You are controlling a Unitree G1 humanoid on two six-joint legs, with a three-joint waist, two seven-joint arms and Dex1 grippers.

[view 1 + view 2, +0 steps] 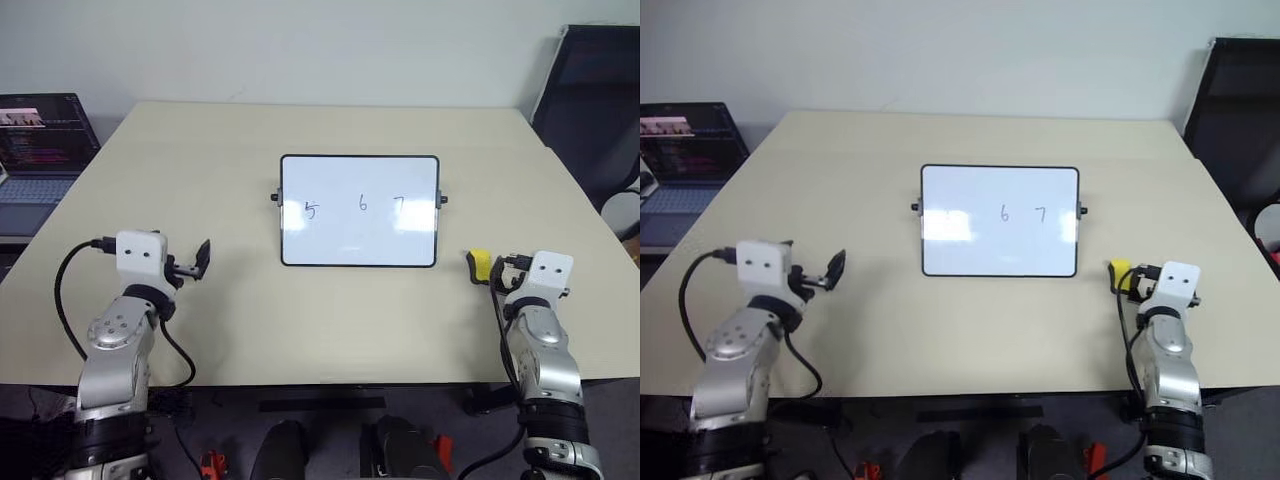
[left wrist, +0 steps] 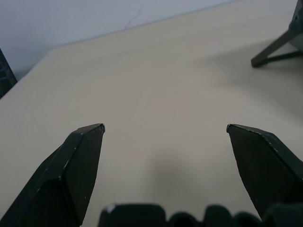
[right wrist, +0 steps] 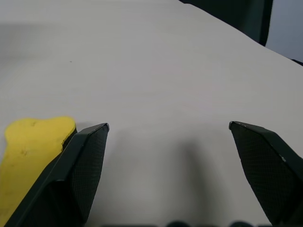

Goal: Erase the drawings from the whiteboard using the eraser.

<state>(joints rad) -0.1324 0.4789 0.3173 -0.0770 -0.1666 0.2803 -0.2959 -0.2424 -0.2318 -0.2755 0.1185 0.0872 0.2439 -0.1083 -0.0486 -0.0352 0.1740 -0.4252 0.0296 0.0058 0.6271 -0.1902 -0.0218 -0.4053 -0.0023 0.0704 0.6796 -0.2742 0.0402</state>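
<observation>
Grippers: both sit at the near edge of the table; the left gripper [image 1: 200, 262] has its fingers spread on nothing, well off to the left of the board, and the right gripper [image 3: 168, 137] is also spread wide and holds nothing.
Table: a wide pale table [image 1: 330, 320] carries everything, with a laptop [image 1: 40, 140] off its far left corner.
Whiteboard: the whiteboard [image 1: 359, 240] stands propped near the middle, tilted back on its side knobs.
Drawings: the drawings [image 1: 361, 206], a small 5, 6 and 7 in a row, are untouched, so no wiping has begun.
Eraser: the eraser [image 1: 480, 264] is a yellow block just beside the right gripper, on its left, outside that finger rather than between the two.
Step in hand: I'd say picking up the eraser.
Doing it well: the right gripper should shift left until the block sits between the open fingers, then close squarely across it, leaving a flat face free to press on the board.
Risk: a nudge from the finger could push the eraser away.
</observation>
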